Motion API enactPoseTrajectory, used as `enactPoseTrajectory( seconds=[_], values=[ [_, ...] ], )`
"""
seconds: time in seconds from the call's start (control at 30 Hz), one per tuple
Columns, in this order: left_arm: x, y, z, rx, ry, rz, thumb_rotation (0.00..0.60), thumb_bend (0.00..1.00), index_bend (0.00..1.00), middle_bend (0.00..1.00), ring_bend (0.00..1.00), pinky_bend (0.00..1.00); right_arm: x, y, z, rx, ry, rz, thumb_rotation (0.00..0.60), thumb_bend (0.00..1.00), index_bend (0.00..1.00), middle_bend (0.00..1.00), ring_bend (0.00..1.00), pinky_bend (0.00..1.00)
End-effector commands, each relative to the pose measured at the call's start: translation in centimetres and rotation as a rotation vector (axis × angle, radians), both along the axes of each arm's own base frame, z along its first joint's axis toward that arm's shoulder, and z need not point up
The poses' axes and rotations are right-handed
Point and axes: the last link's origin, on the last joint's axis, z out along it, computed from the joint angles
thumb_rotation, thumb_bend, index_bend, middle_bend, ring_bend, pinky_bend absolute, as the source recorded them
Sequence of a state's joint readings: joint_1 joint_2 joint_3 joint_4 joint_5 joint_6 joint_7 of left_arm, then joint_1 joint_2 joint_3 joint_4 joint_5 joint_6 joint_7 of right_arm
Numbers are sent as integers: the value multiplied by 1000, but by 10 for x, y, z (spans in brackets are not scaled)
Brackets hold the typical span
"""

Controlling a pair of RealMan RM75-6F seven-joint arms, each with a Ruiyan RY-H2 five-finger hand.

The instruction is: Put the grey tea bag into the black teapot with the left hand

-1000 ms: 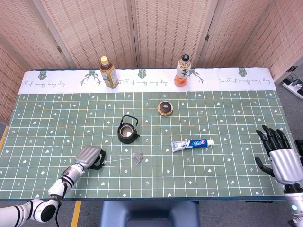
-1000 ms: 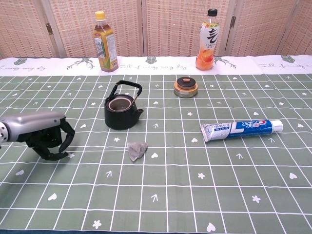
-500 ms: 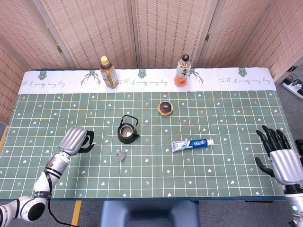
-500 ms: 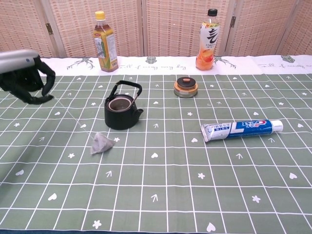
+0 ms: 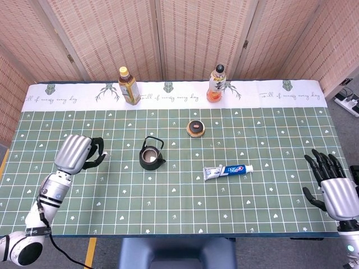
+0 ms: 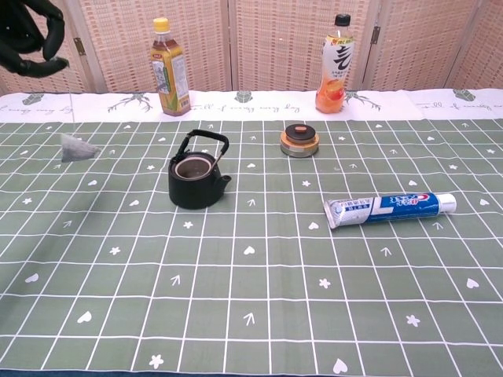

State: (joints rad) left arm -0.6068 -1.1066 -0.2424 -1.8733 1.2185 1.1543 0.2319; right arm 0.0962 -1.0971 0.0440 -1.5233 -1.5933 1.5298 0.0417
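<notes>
left hand [image 6: 27, 35] cut off by the chest view's top-left corner, only dark fingers [image 6: 49, 66] showing. grey tea bag [image 6: 77, 147] not discernible in the head view. right hand [image 5: 332, 188] clipped at the head view's lower right edge.

I take this for a staged indoor test station: a table under a green gridded cloth [image 5: 185, 207], woven folding screens [image 5: 196, 33] at 12 o'clock, a power strip [image 5: 349, 103] at 2 o'clock.

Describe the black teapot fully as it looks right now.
The black teapot is small, round and matte, iron by the look of it, standing upright on the green checked tablecloth. Its arched handle is raised, a short spout points right in the chest view, and its mouth is open and lidless, showing a pale inside. Nothing touches it.
</notes>
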Motion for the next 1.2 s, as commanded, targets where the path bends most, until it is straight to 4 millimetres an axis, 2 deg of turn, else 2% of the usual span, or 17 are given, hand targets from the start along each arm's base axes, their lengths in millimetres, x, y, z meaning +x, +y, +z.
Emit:
enactPoseTrajectory(
  seconds=[0.03, 0.3, 0.63, 0.97, 1.2],
  values=[
    [20, 3, 7, 12, 7, -50, 600, 486, 693, 1000, 1000, 1000, 0, 0, 1, -8, -5, -4, 600, 365, 0, 0, 0, 0],
    [42, 24, 9, -13, 10, -61, 600, 485, 686, 1000, 1000, 1000, -9, -7, 5, -20, -38, -69, 600, 364, 0, 0, 0, 0],
    [61, 42, -1, -55, -20, -86, 600, 485, 674, 1000, 1000, 1000, -17, -17, 9, -23, -50, -105, 600, 365, 0, 0, 0, 0],
    [72, 60, -13, -94, -20, -96, 600, 484, 665, 1000, 1000, 1000, -26, -26, 16, -40, -64, -137, 600, 365, 0, 0, 0, 0],
    [72, 63, -25, -140, -18, -109, 600, 484, 660, 1000, 1000, 1000, -27, -29, 15, -33, -62, -144, 600, 365, 0, 0, 0, 0]
  ],
)
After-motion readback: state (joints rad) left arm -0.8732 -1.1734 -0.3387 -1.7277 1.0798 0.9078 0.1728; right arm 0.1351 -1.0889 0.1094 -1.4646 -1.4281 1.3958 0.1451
